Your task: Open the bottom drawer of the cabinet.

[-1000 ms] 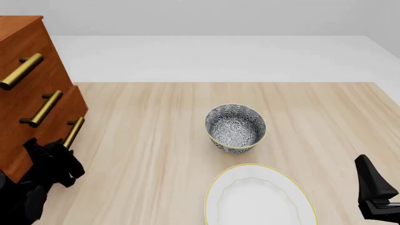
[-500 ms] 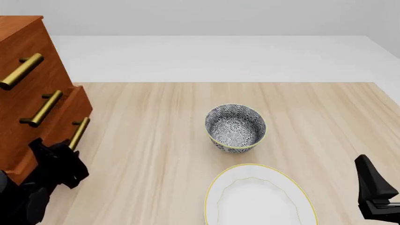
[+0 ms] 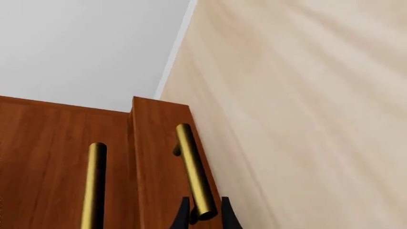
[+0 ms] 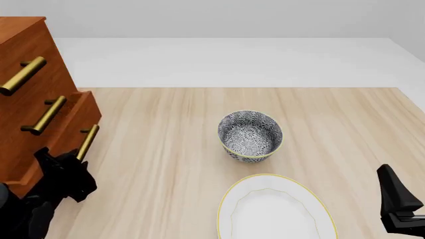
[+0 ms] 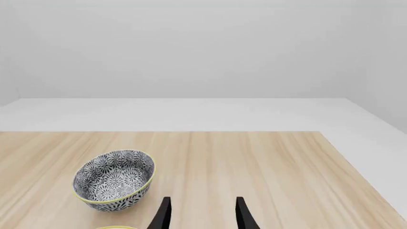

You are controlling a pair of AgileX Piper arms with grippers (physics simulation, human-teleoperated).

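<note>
Left tool (image 3: 203, 214) clamped on bottom drawer (image 4: 69, 130) handle at tabletop's (image 4: 166, 149) left edge; right tool (image 5: 200, 214) fingers apart.

Table (image 4: 172, 149): cabinet (image 4: 27, 64), bowl (image 4: 250, 134), plate (image 4: 275, 209).

A: Arms' look?
B: Both matte black, no markings or cables visible. Left gripper (image 4: 74, 164) is a chunky, angular black block w/ faceted edges (arm behind it just a dark mass at frame corner).
A: Right one?
B: Right gripper (image 5: 202, 212): two thin black fingers (image 5: 163, 215), blade-like, tapering to points. Front view shows its body (image 4: 398, 204) as a black wedge w/ a lighter grey edge low down.
</note>
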